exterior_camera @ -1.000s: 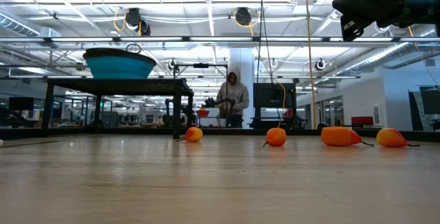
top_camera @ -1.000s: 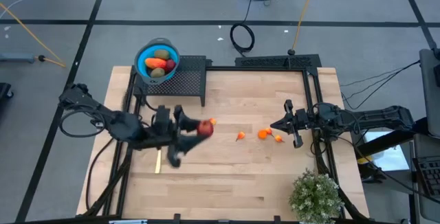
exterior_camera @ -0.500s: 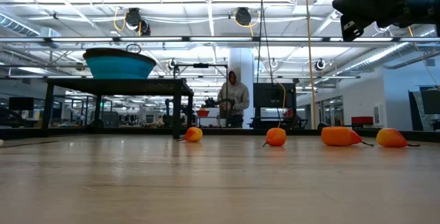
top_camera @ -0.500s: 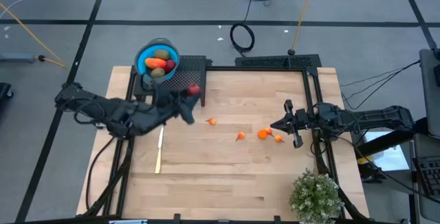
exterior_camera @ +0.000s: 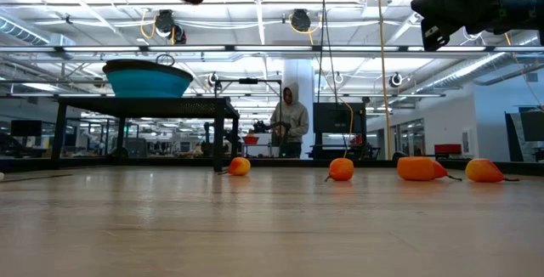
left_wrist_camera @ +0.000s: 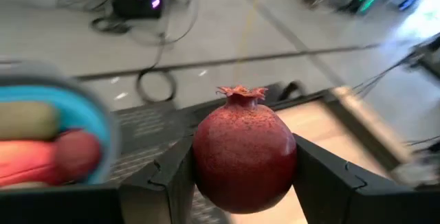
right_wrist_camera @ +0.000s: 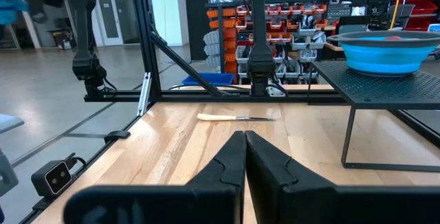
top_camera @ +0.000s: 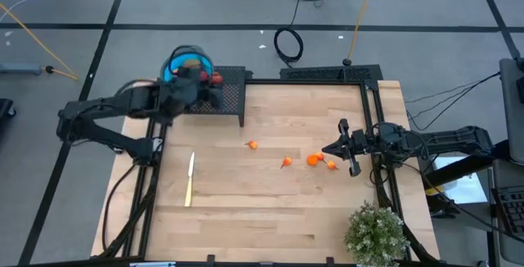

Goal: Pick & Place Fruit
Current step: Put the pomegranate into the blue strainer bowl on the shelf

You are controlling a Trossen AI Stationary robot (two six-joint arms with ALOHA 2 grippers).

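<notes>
My left gripper (top_camera: pixel 210 77), part open, holds a dark red pomegranate (left_wrist_camera: pixel 244 159) above the black mesh stand (top_camera: pixel 225 99), just right of the round blue bowl (top_camera: pixel 182 56). The bowl stands on that stand and holds green, red-orange and red fruit (left_wrist_camera: pixel 41 148). Several small orange fruits (top_camera: pixel 313 159) lie on the table's middle, one (top_camera: pixel 252 144) farther left. My right gripper (top_camera: pixel 340 147) waits shut near the right edge, above the table and just right of the orange fruits. My left gripper pinches the pomegranate by its round sides (left_wrist_camera: pixel 199 169) between its two fingers (left_wrist_camera: pixel 323 183). The fingers come about level from the table's left. The fruit is lifted clear, its crown (left_wrist_camera: pixel 242 92) pointing away from the wrist.
A pale knife (top_camera: pixel 190 178) lies on the table's left part. A potted plant (top_camera: pixel 377 234) stands at the near right corner. The stand's legs (right_wrist_camera: pixel 350 141) reach the table at the far left. A person (exterior_camera: pixel 287 122) stands in the room beyond.
My left gripper has swung from over the table's left middle toward the far edge and leftward, to the bowl, turning as it went. It has kept hold of the pomegranate, which has travelled clear of the table and now shows at the low view's top.
</notes>
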